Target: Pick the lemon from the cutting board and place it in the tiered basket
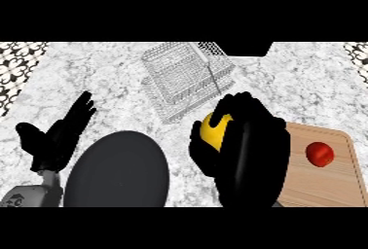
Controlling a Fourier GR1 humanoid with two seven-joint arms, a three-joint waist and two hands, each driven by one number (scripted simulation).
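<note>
The yellow lemon point(214, 130) is held in my right hand point(248, 146), whose fingers and thumb curl round it and hide most of it. The hand sits just left of the wooden cutting board point(323, 180) and a little in front of the white wire tiered basket point(183, 78), which stands at the counter's back middle. My left hand point(57, 133) rests open at the left, fingers up, holding nothing.
A red tomato point(320, 154) lies on the cutting board. A dark grey plate point(119, 172) sits at the front, between the two hands. A black object point(244, 47) stands behind the basket. Patterned floor tiles point(14, 63) show past the counter's corners.
</note>
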